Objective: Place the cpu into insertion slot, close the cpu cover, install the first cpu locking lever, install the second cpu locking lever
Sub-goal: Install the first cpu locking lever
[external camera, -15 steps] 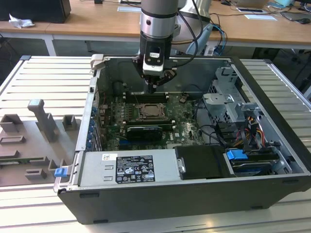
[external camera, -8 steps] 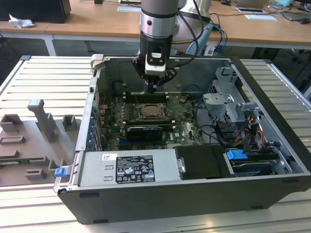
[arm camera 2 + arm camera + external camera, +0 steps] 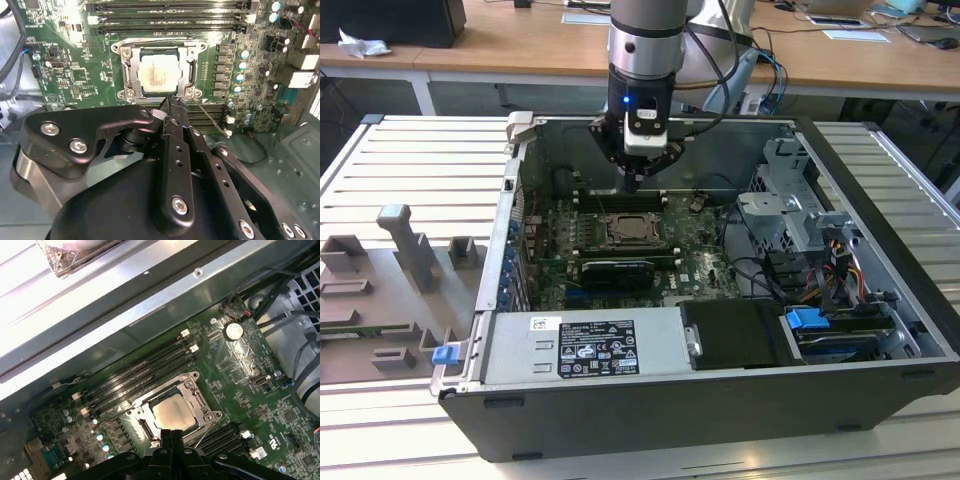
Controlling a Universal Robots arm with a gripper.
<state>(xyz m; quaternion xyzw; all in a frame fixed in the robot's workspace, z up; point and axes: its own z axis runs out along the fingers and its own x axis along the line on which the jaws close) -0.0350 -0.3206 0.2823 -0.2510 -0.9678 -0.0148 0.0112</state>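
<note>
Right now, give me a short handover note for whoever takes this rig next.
Gripper: shut, holding nothing, tips well above the socket and a thin lever wire.
Chip: seated in the socket; also seen in the first wrist view.
Cover: folded down flat around the chip.
Done: chip placed, cover closed.
Left: that lever wire angles away from the socket and looks unlatched; the other lever's state I cannot tell.

Pale silver-grey cpu (image 3: 159,75) inside silver cpu cover (image 3: 187,70); green circuit board (image 3: 75,75); long black memory slots (image 3: 135,372); black gripper (image 3: 172,107); dark grey computer case (image 3: 650,420).
</note>
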